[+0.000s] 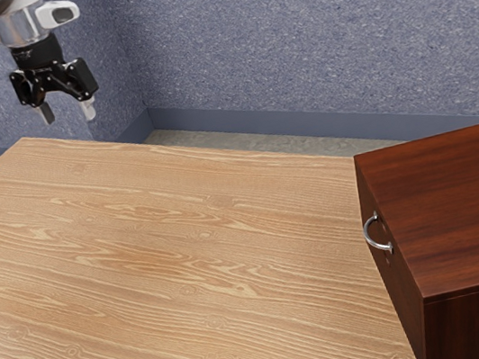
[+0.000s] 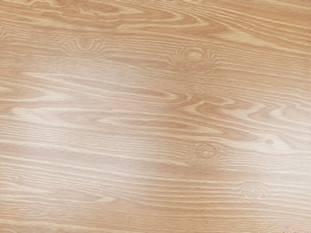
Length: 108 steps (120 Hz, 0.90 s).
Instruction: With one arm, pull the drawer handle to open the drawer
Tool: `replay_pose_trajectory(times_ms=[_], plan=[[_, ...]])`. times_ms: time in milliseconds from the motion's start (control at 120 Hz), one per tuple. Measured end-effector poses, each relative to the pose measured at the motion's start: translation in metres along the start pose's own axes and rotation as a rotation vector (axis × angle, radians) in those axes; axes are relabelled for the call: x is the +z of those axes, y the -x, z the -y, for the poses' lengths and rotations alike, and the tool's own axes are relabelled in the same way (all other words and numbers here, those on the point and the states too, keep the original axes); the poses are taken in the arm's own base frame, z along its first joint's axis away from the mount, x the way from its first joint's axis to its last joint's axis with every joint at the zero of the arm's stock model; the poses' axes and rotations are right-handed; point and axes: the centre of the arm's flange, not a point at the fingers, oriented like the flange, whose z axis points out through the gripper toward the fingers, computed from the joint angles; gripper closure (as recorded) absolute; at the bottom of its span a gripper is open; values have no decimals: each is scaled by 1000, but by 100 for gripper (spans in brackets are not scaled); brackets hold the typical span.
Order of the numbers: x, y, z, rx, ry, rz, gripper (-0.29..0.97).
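The white and silver robot arm (image 1: 21, 21) is cut off by the exterior view's upper left corner, so everything above its wrist is hidden. The dark red-brown wooden drawer box (image 1: 461, 199) is cropped by that view's right and lower edges. Its front is seen so obliquely that the drawer's outline cannot be made out. The fastenings of the curved silver metal handle (image 1: 374, 235) are too small to tell. The light grained wooden table (image 1: 141, 250) is cut by the left and lower edges.
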Motion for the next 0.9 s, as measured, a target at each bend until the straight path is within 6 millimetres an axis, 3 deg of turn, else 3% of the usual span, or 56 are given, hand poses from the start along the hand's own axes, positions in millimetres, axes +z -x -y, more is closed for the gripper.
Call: replay_pose_trajectory(times_ms=[150,267,342,408,517,567,642,750,900], plan=[[-2,0,2,41,1,-11,0],[-82,34,0,56,-20,-142,0],[-94,43,-12,70,-16,-152,0],[-68,26,-37,93,-11,-107,0],[22,0,-66,94,-7,32,0],[53,6,-71,77,-6,68,0],[91,40,-66,32,3,97,0],[125,86,-64,-56,11,83,0],[134,89,-116,-100,-18,14,0]])
